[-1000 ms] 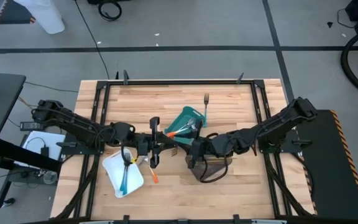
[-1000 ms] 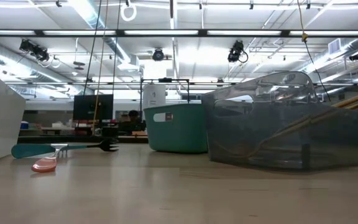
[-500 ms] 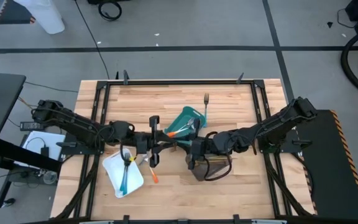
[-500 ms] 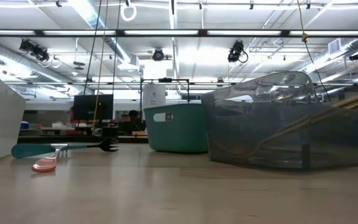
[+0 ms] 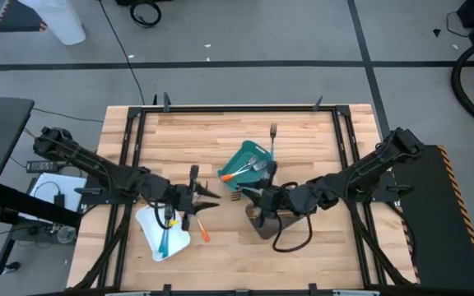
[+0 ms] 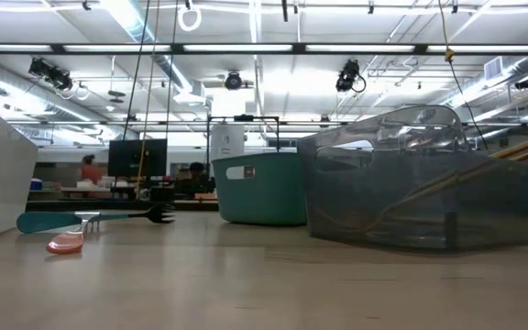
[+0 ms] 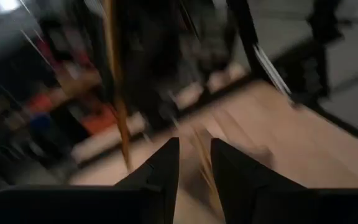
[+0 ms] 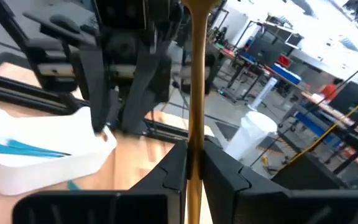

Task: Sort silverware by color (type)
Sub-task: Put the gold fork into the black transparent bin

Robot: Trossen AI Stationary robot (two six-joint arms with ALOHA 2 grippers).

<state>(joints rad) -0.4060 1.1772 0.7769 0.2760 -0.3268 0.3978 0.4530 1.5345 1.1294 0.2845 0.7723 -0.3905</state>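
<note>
Middle of the table (image 5: 303, 131) is pretty jammed: both arms meet between the white tray (image 5: 161, 231), teal tray (image 5: 245, 156) and grey tray (image 5: 270, 222). Far strip is open except one fork (image 5: 272, 141). Near right corner looks passable too.

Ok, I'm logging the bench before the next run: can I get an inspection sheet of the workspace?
Surface: wooden table, bare wood showing.
Job's things: gold utensil in the right claw; fork and orange-handled utensil loose on the table; others in white tray and teal tray; grey tray alongside.
Clutter: nothing seen.
Claws: right claw shut on the gold utensil; left claw open, facing it mid-table.
Cables: black loop beside the grey tray.
Surroundings: person far behind.
</note>
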